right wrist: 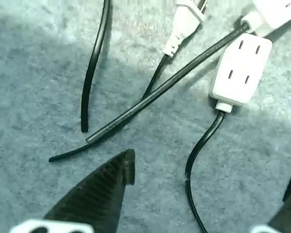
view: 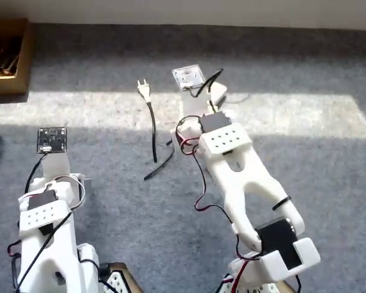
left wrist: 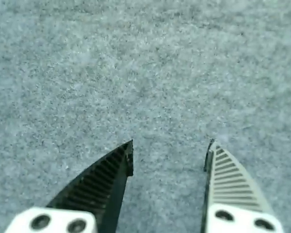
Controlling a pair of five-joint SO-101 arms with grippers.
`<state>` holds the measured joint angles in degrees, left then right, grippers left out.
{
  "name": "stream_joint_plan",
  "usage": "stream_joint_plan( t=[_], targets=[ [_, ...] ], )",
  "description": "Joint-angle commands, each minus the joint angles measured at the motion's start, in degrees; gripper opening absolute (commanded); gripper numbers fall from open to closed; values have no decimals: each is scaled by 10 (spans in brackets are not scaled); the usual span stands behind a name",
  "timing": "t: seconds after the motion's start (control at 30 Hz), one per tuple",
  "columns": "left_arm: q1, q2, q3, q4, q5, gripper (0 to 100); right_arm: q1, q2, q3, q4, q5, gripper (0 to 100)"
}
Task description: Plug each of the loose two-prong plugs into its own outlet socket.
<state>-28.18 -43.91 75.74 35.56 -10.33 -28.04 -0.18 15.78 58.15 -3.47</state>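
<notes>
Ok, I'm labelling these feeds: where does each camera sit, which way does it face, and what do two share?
High view: fixed above, looking down on the grey mat; left arm and right arm show.
Left wrist view: on the left wrist, facing the mat past the open left gripper.
Right wrist view: on the right wrist, facing an outlet block, a plug and black cords past the open right gripper.
Shared: high and right wrist views both show black cords on the mat.
</notes>
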Motion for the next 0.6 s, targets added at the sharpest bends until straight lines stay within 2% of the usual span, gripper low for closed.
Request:
stream_joint_plan(
  t=[0.0, 0.3, 0.57],
  targets=[
    [13, -11, -1, -8, 2, 249, 33, 52, -51, -36, 10, 450],
    [14, -11, 0, -8, 2, 249, 42, 155, -167, -56, 50, 450],
    [14, -11, 6, -8, 1, 249, 74, 204, -204, -54, 76, 444]
  ],
)
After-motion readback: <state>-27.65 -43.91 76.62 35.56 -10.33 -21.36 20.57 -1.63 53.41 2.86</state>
